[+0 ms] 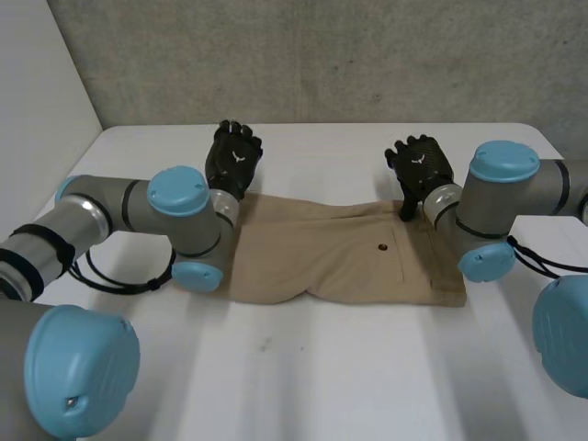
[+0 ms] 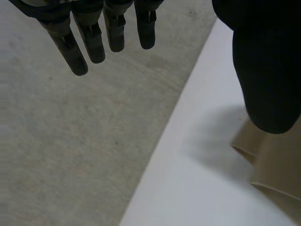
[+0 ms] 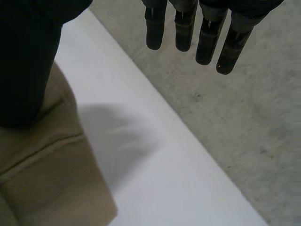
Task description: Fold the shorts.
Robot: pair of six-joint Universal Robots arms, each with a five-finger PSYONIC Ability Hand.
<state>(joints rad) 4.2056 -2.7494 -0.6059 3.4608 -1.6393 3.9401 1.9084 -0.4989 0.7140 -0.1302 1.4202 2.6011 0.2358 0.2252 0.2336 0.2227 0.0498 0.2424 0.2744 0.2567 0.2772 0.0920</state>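
The white tabletop fills the lower part of the head view, smooth and matte, ending at a rough grey wall along the top. The shorts lie flat at the centre of the frame. They are tan woven cloth in a long, roughly rectangular shape, with the waistband toward the right and the leg hems toward the left. The layered hems beside the left thumb suggest they may already lie leg on leg.

The left robot hand is at the upper left corner of the shorts and the right robot hand at the upper right corner — both over the far edge. Each wrist view shows straight fingers spread from the thumb and gripping nothing, with the cloth just beneath the thumb.

This looks like the set-up for a fold, with no grasp made yet. The next move likely calls for pinching both far corners evenly and carrying that edge toward the near one — the soft cloth will sag if the grips differ.

A pocket seam and a small dark button sit right of centre.
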